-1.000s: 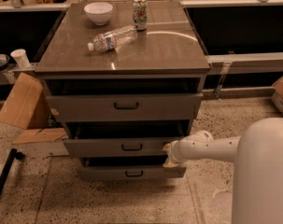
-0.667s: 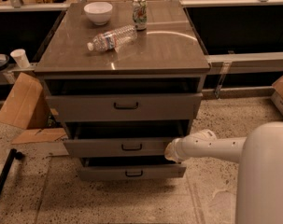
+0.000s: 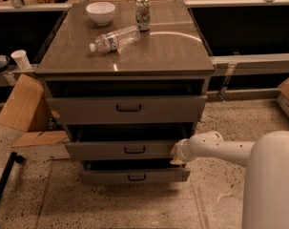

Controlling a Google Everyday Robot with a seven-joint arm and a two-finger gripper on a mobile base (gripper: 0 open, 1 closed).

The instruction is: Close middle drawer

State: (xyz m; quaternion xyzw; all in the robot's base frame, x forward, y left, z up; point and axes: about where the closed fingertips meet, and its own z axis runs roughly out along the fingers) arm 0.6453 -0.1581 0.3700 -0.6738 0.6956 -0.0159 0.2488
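Half out, the middle drawer (image 3: 110, 150) is met at its right front corner by the gripper (image 3: 176, 152); its grip state can't be told. Stiff metal, likely slid easily, so best pushed flat on the front.

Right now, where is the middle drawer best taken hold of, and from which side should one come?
Probably the small dark bar handle at the centre of the middle drawer, approached straight from the front: the bar lies horizontal and stands off the low front panel. The gripper is at that panel's right end, not on the handle.
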